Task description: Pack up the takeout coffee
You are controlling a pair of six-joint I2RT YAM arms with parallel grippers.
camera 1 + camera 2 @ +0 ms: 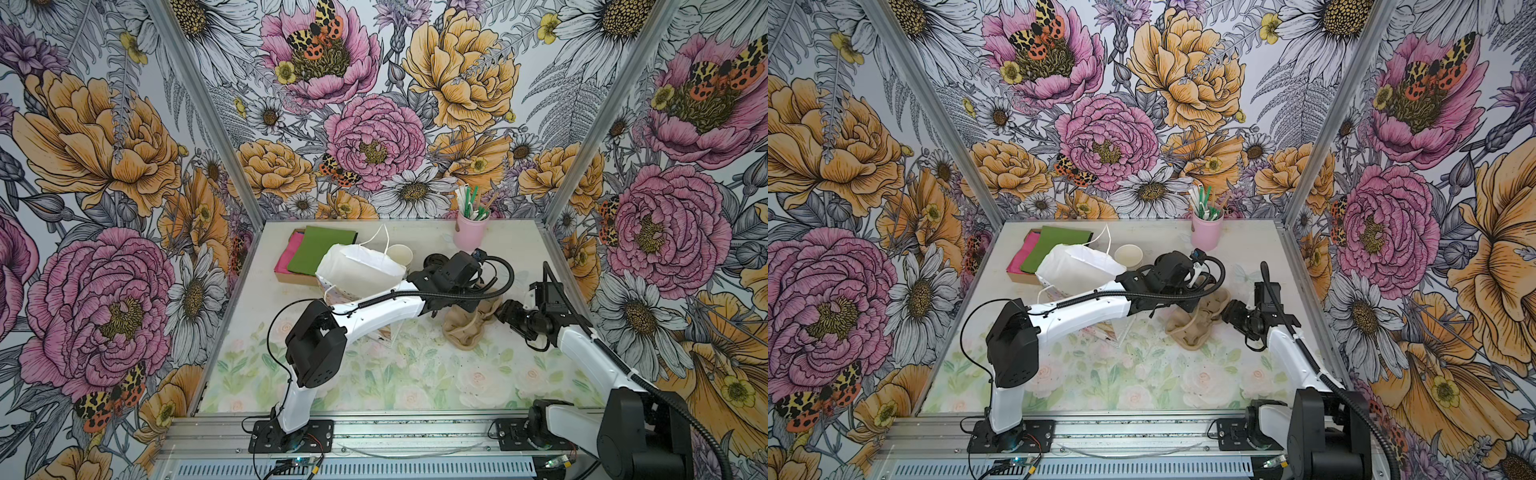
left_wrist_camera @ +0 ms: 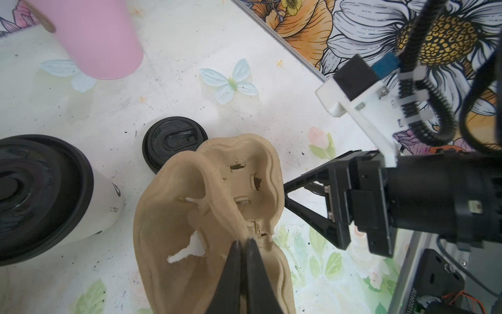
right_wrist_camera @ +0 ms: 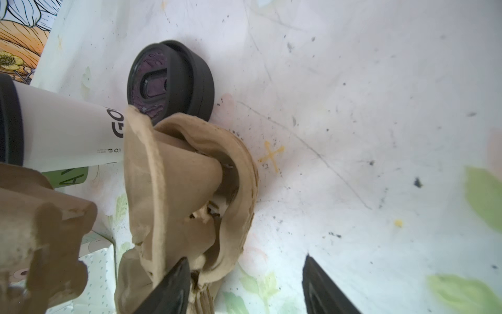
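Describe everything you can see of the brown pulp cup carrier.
The cup carrier is tan moulded pulp, folded along its middle and crumpled, with torn slits and small holes in its wells. In both top views it is held over the table, right of centre. The left end effector is shut on its central ridge. The right end effector is open, with one finger at its rim. It partly hides a loose black lid, and the takeout coffee sits close beside it.

The takeout coffee (image 3: 62, 133) runs off the view's edge, its lettering partly hidden by the pulp carrier (image 3: 173, 185).
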